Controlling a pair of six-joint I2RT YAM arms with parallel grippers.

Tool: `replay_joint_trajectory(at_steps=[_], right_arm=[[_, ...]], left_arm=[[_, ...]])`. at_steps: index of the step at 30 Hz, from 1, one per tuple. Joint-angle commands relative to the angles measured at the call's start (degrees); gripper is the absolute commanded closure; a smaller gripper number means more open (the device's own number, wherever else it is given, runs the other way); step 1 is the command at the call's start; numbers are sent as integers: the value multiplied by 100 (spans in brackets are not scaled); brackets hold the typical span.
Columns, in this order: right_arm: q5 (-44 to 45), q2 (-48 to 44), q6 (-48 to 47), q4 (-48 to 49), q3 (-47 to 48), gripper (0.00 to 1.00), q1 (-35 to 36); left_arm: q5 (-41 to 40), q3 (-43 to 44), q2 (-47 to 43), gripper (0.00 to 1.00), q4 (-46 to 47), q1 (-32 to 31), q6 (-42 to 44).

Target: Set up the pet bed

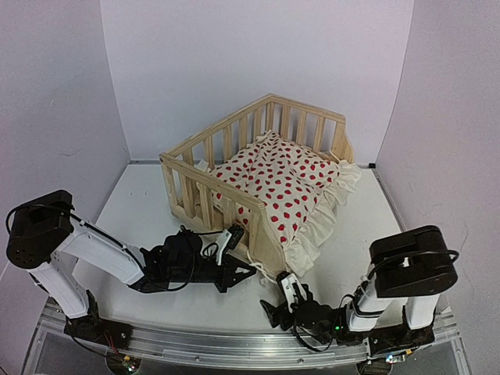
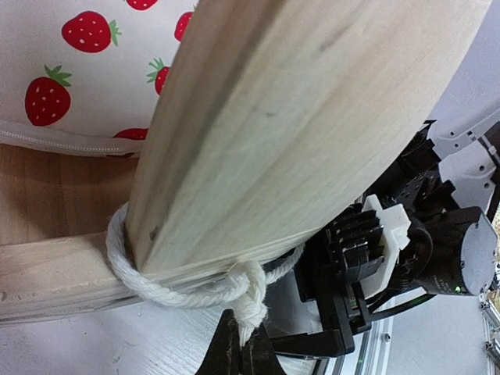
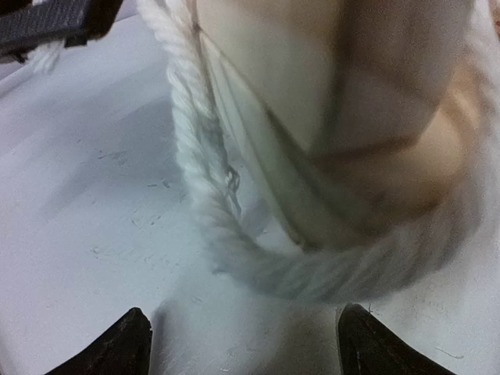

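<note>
Pet bed [image 1: 209, 181] sits at the centre of the overhead view on the white table [image 1: 141, 203], its strawberry-print cushion [image 1: 281, 183] already lying inside the wooden rails. At the lower centre, a tie string [image 2: 180, 293] loops round the corner post [image 2: 297, 133] and shows a knot. The left gripper [image 2: 238, 355] is clamped shut on the string's tail at the bottom of its wrist view. The right gripper [image 3: 246, 344] stands with jaws wide apart, holding nothing, just beside the loop. This corner looks nearly tied; whether the other strings are fastened cannot be seen.
</note>
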Motion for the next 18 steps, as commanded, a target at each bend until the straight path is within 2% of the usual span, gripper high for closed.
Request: replay_joint_trajectory(at_steps=[1, 9, 15, 18], right_arm=[[502, 553, -397, 1643, 384, 16, -3], [993, 761, -650, 1644, 836, 19, -118], [1124, 834, -653, 1652, 995, 26, -195], [1134, 845, -671, 1651, 1055, 36, -246]], left_arm=[[40, 208, -7, 100, 111, 25, 65], [35, 205, -40, 100, 111, 19, 43], [17, 151, -94, 100, 114, 17, 26], [-5, 141, -110, 100, 109, 26, 25]])
